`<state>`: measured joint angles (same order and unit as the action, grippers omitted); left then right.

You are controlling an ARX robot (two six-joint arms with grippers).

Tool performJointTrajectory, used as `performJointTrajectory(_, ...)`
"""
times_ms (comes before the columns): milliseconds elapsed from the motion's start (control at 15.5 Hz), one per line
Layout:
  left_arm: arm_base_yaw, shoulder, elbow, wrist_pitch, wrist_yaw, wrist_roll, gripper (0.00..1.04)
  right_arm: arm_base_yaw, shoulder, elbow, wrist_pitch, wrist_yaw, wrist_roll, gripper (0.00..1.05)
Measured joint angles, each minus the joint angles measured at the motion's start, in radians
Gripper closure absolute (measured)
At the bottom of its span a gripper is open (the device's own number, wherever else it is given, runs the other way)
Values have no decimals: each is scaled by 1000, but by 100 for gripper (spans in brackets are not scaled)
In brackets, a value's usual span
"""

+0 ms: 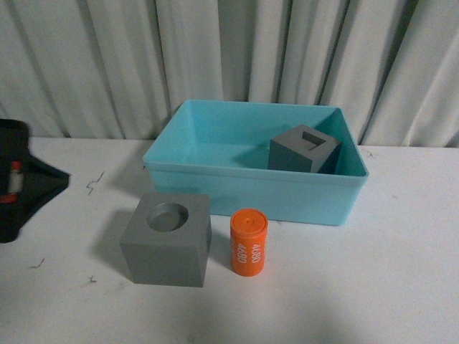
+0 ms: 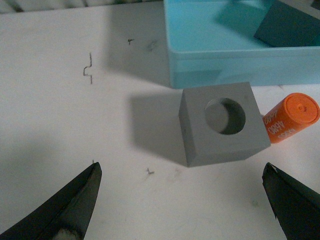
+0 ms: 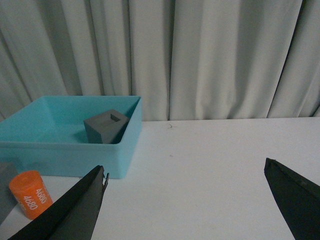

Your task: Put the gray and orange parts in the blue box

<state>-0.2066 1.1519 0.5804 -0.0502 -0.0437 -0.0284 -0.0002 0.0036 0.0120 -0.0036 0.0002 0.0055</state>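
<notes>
A gray cube with a round top recess stands on the white table in front of the blue box. Beside it stands the orange cylinder with white digits. A second gray cube with a rectangular recess lies inside the box at its right side. My left gripper hangs open above the table, just short of the round-recess cube. My right gripper is open over bare table to the right of the box. Neither holds anything.
My black left gripper with a red and white part hangs above the table's left side. Pale curtains hang close behind the box. Small dark scraps lie on the table left of the cube.
</notes>
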Motion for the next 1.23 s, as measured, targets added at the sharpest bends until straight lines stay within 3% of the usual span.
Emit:
performJointTrajectory(258,-93,278,90,132,-78,39,7,0,0,0,0,0,0,6)
performJointTrajectory(581,-108,554,172,215,-185,49,7,0,0,0,0,0,0,6)
performJointTrajectory(1226,-144,704,288,209,-219,18,7,0,0,0,0,0,0,6)
